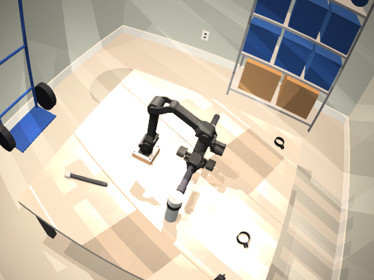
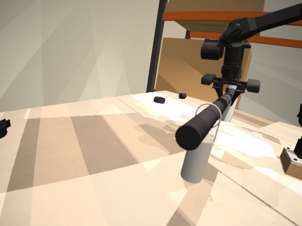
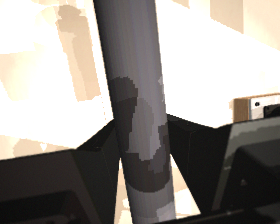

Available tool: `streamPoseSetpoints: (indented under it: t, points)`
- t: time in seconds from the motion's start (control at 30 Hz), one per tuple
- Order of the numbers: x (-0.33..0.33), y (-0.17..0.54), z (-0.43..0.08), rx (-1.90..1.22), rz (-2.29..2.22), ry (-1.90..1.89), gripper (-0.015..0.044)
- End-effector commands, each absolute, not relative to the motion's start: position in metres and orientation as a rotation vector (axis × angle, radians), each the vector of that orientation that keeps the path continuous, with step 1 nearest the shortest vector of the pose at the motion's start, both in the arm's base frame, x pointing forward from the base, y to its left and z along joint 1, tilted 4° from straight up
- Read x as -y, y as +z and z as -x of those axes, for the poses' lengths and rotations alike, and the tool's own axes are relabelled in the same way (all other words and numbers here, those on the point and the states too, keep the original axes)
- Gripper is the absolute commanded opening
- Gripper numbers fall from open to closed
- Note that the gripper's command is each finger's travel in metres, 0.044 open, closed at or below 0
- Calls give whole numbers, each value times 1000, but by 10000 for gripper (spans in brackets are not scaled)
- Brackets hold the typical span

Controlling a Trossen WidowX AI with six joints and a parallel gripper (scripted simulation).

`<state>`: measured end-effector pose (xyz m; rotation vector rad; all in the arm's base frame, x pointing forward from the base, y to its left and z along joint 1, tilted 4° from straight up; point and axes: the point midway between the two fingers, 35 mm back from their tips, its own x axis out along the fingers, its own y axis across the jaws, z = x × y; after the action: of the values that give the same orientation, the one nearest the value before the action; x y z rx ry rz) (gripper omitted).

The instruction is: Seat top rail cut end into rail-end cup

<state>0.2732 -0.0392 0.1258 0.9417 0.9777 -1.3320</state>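
table [image 1: 102, 219], loose rod [image 1: 86, 179], two clamp rings [image 1: 243, 238]

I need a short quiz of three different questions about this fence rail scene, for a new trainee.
1. True or false: the gripper is shut on the rail.
2. The rail passes through what on the near post? A) a wire loop B) a black clamp C) nothing
3. How many loose black ring clamps lie on the table in the top view?

Key: 1 true. 2 A. 3 two, one far and one near.
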Motion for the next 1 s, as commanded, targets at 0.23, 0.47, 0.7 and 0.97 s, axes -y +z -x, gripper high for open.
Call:
streamPoseSetpoints:
  t: [0.23,0.47,0.7,0.97]
  points:
    - [47,130,-275,-963,-935,-1334,0]
    - [50,131,-275,-963,-935,-1334,0]
    - [53,132,-275,-963,-934,-1334,0]
    - [57,133,-276,-963,-934,-1334,0]
